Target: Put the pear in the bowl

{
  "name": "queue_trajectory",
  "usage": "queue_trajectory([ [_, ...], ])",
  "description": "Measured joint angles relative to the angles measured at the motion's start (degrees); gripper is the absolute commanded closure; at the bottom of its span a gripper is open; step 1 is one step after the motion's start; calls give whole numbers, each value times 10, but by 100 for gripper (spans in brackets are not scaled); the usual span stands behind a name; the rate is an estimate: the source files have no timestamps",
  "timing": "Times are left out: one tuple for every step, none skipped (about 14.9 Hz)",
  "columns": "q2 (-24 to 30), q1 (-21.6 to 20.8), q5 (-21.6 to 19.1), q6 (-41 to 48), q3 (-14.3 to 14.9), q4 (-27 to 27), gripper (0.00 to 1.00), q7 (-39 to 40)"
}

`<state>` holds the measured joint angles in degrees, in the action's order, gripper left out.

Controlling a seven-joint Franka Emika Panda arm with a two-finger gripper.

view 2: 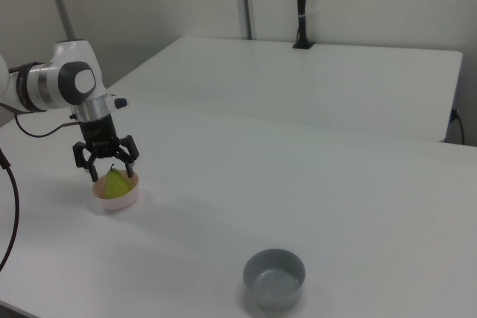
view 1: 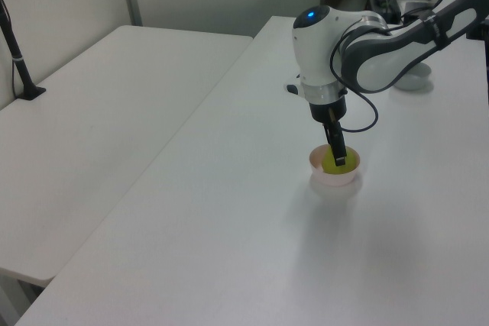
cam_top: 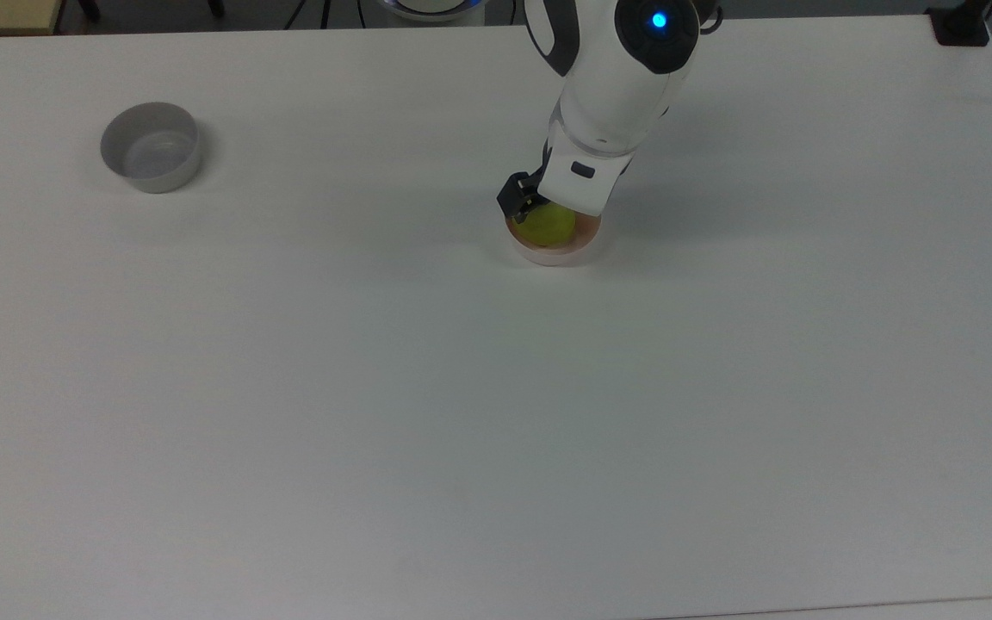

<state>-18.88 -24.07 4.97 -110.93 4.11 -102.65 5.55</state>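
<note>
Wide bare tabletop [cam_top: 461, 413] all round the bowl [cam_top: 554, 251], free for passage on every side. Above the bowl, blocked by the gripper [view 2: 105, 163], fingers [view 2: 131, 159] spread either side of the pear [view 2: 114, 183]. Well apart, toward the top view's left: grey bowl [cam_top: 150, 158].

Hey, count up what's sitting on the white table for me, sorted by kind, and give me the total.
Bowls: 2, the small round pale pink plastic bowl and the small round grey bowl.
Fruit: 1, the small yellow-green pear, resting inside the pink bowl.
Total: 3 things.
</note>
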Motion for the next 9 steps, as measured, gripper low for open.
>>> queue_trajectory([
  [4,1,0,0,0,2,0,-5],
  [13,6,0,0,0,6,0,-17],
  [23,13,0,0,-2,10,0,-29],
  [37,26,0,3,-7,19,0,-39],
  [47,37,0,11,-11,26,0,-44],
  [58,49,0,24,-15,35,0,-47],
  [76,67,0,42,-20,45,0,-49],
  [92,81,0,59,-25,51,0,-50],
  [109,91,0,92,-26,64,0,-50],
])
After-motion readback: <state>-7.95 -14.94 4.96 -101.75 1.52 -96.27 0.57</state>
